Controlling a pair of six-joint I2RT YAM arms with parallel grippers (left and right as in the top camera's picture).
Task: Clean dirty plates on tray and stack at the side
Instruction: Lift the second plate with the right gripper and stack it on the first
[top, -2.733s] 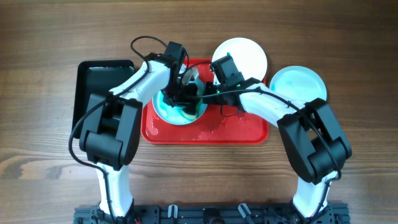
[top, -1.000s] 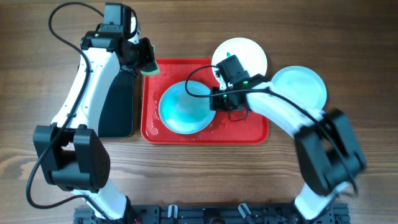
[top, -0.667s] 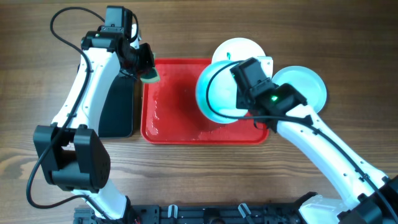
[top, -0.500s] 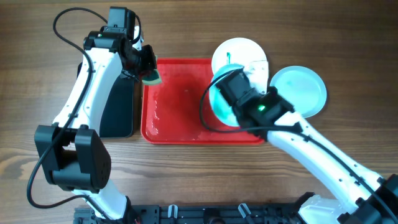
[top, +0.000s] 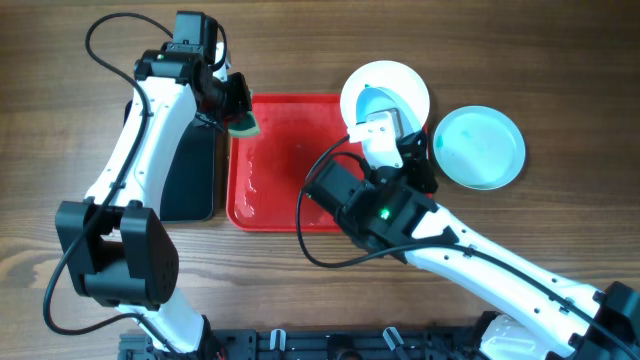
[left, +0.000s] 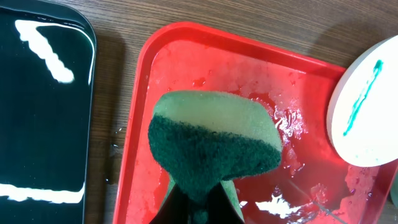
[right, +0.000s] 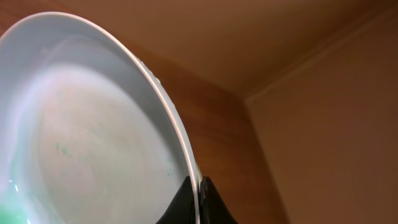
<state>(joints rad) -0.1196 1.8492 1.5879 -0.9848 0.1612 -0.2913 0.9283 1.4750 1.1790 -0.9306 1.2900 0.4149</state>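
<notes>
My left gripper (left: 198, 205) is shut on a green sponge (left: 211, 143) and holds it over the far left corner of the red tray (top: 285, 185), also in the left wrist view (left: 205, 56). The tray is wet and holds no plate. My right gripper (right: 200, 186) is shut on the rim of a pale aqua plate (right: 81, 124), lifted high and tilted; overhead only a sliver of that plate (top: 375, 102) shows. A white plate (top: 395, 80) with a green streak (left: 364, 99) juts over the tray's far right corner. Another aqua plate (top: 480, 148) lies on the table at the right.
A narrow black tray (top: 195, 185) with wet streaks (left: 43, 112) lies left of the red tray, partly under my left arm. My raised right arm (top: 400, 215) covers the red tray's right end. Bare wooden table (top: 560, 60) surrounds everything.
My right gripper has lifted the aqua plate off the red tray, raised it and tilted it. My left gripper has drawn back with the sponge to the tray's far left corner.
</notes>
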